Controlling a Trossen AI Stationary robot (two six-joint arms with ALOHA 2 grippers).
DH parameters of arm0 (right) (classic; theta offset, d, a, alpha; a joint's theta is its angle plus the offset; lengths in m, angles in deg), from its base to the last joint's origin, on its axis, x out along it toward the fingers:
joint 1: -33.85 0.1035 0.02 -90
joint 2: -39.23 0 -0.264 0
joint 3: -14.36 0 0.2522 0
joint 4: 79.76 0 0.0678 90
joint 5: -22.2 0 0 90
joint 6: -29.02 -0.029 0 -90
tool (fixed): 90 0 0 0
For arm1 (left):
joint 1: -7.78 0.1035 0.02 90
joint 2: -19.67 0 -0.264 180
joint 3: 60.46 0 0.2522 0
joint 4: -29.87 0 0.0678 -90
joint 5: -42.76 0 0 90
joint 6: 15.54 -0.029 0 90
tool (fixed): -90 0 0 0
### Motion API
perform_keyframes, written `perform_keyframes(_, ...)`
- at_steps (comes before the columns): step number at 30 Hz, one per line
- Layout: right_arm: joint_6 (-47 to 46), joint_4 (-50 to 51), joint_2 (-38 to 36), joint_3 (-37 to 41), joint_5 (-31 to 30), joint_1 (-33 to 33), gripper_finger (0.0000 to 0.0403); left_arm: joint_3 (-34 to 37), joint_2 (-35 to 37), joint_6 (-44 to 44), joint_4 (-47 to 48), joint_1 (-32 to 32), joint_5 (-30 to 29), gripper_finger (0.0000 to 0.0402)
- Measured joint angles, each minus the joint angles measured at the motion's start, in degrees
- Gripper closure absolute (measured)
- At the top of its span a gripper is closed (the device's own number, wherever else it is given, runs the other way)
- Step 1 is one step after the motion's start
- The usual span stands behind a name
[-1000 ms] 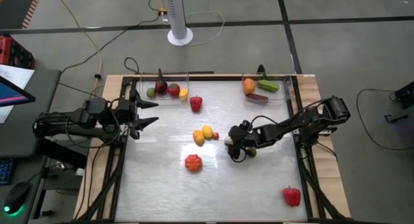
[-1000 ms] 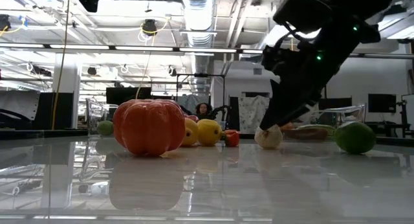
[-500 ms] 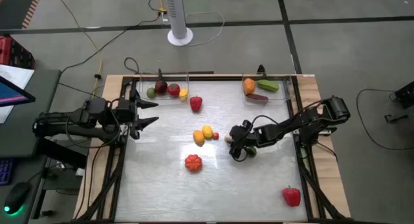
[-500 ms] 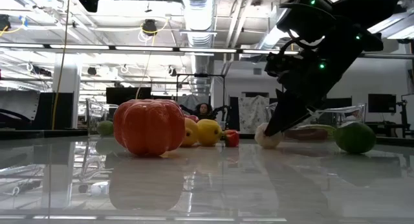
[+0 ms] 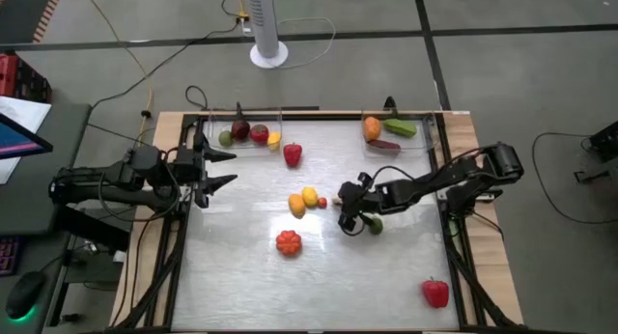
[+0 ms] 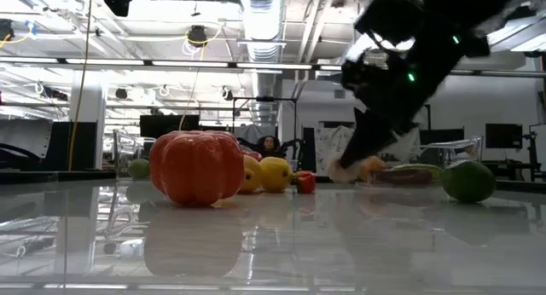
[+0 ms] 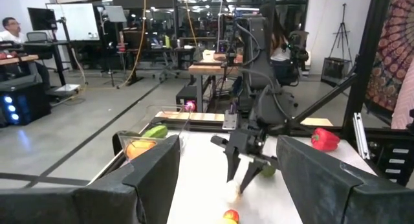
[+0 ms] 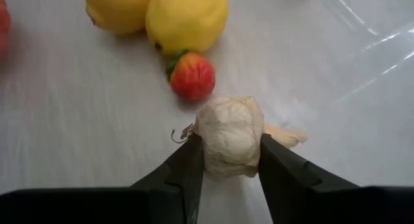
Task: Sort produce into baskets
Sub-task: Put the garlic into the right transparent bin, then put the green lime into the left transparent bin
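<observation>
A white garlic bulb (image 8: 229, 136) sits between the fingers of my right gripper (image 5: 344, 210), which is shut on it near the table's middle. Just beyond it lie a small red fruit (image 8: 193, 76) and two yellow lemons (image 5: 303, 201). A green lime (image 5: 374, 224) lies beside the gripper. My left gripper (image 5: 227, 168) waits open at the table's left edge. Two clear baskets stand at the far edge: the left one (image 5: 246, 141) and the right one (image 5: 415, 141), each holding produce. My right gripper pinches the garlic bulb by its two opposite sides (image 8: 210, 146) between its two fingers. The fingers (image 8: 187, 166) come slanting down from the table's right side. Whether the bulb rests on the table or hangs just above it, I cannot tell.
A red pepper (image 5: 292, 153) lies near the left basket. An orange tomato (image 5: 288, 242) sits nearer the front, and another red pepper (image 5: 435, 292) lies at the near right corner. The near left of the table (image 5: 222, 276) is bare.
My right gripper has shut on the garlic and gone a little toward the table's far edge, taking the bulb with it, away from the lime.
</observation>
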Motion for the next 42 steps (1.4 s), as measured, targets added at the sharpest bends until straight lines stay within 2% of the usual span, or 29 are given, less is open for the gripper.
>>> perform_keyframes(7,3.5,22.9,-2.6,-15.0,-8.5,-1.7,0.0242,0.0,0.0,0.0,0.1,0.0,0.0,0.0157)
perform_keyframes(13,-3.9,47.5,-3.2,-26.9,-22.7,-4.9,0.0239,0.0,0.0,0.0,0.3,0.0,0.0,0.0157)
perform_keyframes(16,-5.8,54.8,-3.2,-29.3,-25.8,-8.2,0.0237,0.0,0.0,0.0,0.3,0.0,0.0,0.0157)
perform_keyframes(25,-4.7,62.5,-3.0,-29.4,-24.5,-24.3,0.023,0.0,0.0,0.0,0.2,0.0,0.0,0.0157)
perform_keyframes(28,-0.4,62.1,-3.0,-29.4,-24.0,-28.3,0.0209,0.0,0.0,-0.3,0.2,0.0,0.0,0.0157)
perform_keyframes(31,1.8,61.1,-3.0,-29.4,-21.7,-30.6,0.017,0.0,0.0,-0.8,0.2,0.0,0.0,0.0157)
perform_keyframes(37,1.9,61.5,-3.1,-29.4,-15.5,-31.6,0.0092,0.0,0.0,-1.0,0.2,0.0,0.0,0.0157)
perform_keyframes(40,1.4,61.6,-3.1,-29.4,-10.9,-28.1,0.0072,0.0,0.0,-1.0,0.2,0.0,0.0,0.0157)
perform_keyframes(42,-0.1,61.5,-3.1,-29.4,-7.8,-23.1,0.0068,0.0,0.0,-1.0,0.2,0.0,0.0,0.0157)
